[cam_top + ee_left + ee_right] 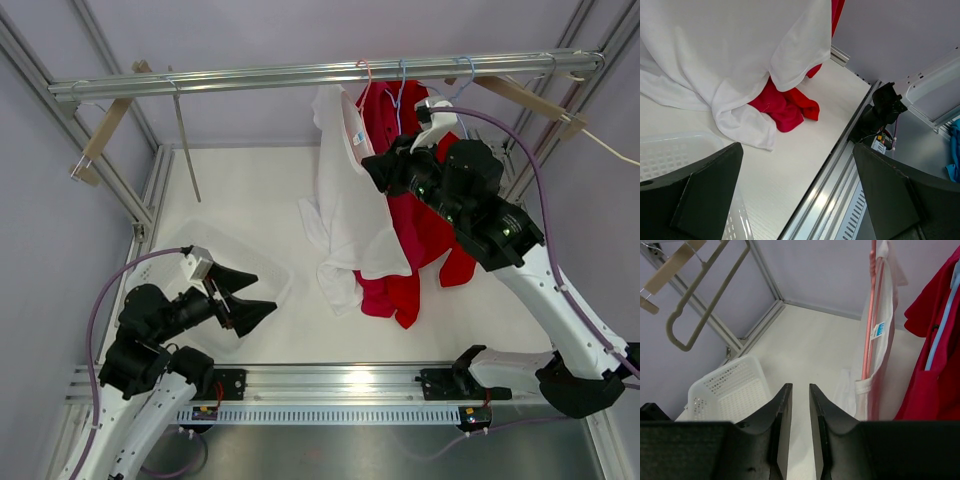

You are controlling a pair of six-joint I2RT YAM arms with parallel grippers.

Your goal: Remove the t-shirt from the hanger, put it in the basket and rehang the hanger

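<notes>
Top external view, shirt: the white cotton t-shirt (350,200) hangs on a thin pink hanger (364,70) from the horizontal aluminium rail (300,75), and its hem trails onto the white surface (250,190).
Long axis: vertical, collar at the rail, hem at the bottom.
Nearer arm: the right; the right hand (378,168) is up at shoulder height, just beside the fabric.
Bearing from right hand: in the right wrist view the shirt and hanger lie ahead and to the right of the fingers, not between them.
Right hand state: narrow, nearly together, holding nothing.
Left hand (262,295): spread wide, empty, low over the white plastic mesh basket (280,270), well apart from the collar.
Neighbour: a red garment (420,230) hangs touching the shirt's far side.
Likely need: a sideways shift toward the shoulder seam.
</notes>
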